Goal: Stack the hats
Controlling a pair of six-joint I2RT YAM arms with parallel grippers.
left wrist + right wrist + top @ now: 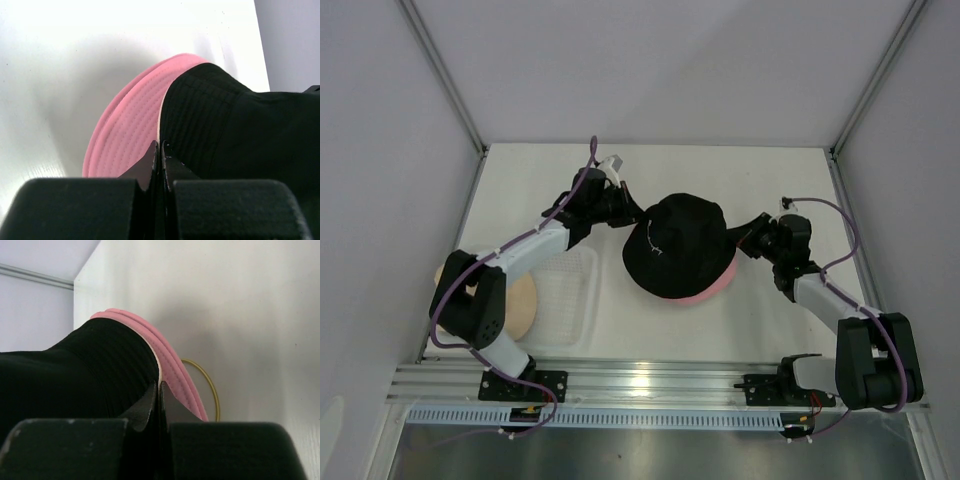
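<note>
A black hat (pixel 675 245) with small white script lies on top of pink hats (pixel 708 293) in the middle of the table. Its brim (pixel 200 115) covers most of the pink brim (pixel 130 125) below. My left gripper (pixel 638 220) is at the hat's left edge. In the left wrist view its jaws (pixel 161 145) are pressed together on the black brim's edge. My right gripper (pixel 735 243) is at the right edge, and its jaws (pixel 159 385) are likewise shut where the black brim (pixel 100 365) meets the pink one (pixel 175 372). A beige hat (pixel 523 305) lies at the near left.
A clear shallow tray (pixel 570 295) sits beside the beige hat, under my left arm. A thin yellow curve shows in the right wrist view just beyond the pink brim. Walls close in the table on the left, right and far sides.
</note>
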